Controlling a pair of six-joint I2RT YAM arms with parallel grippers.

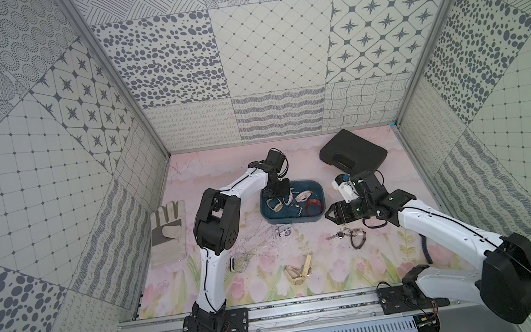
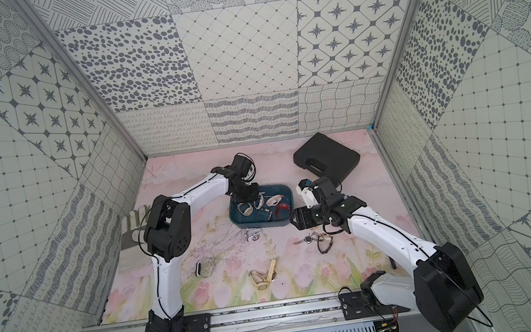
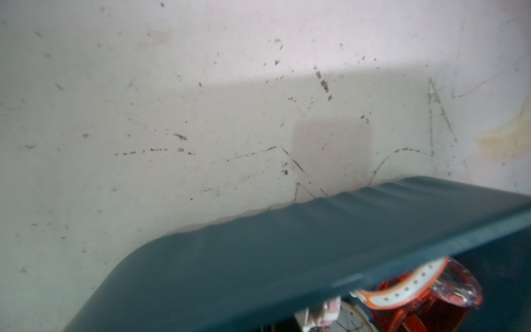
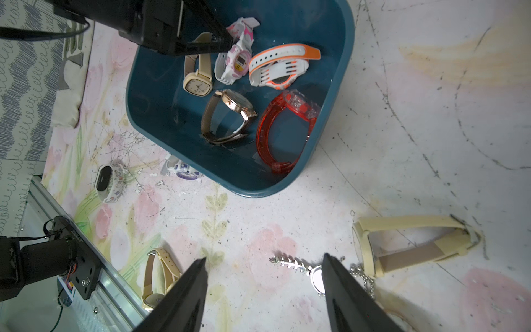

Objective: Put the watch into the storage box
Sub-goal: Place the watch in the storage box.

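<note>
Teal tub: storage box (image 4: 149, 95), five watches (image 4: 230, 115) inside
Next watch: cream-strapped watch (image 4: 402, 244) on mat (image 4: 402, 115), beside right gripper (image 4: 264, 257)
Right jaws: wide, empty
Left gripper (image 4: 221, 43): closed, over box corner
Approach: straddle strap, clear of pocket watch (image 4: 314, 276) chain

No legible writing anywhere; dial marks on the beige square watch (image 4: 197, 84) are too small.

The left arm (image 1: 242, 186) is blocking the storage box's (image 1: 296, 219) far left corner; its right half is lying open from above. Loose watches (image 1: 298, 272) are cluttering the worktop (image 1: 342, 269) in front.
</note>
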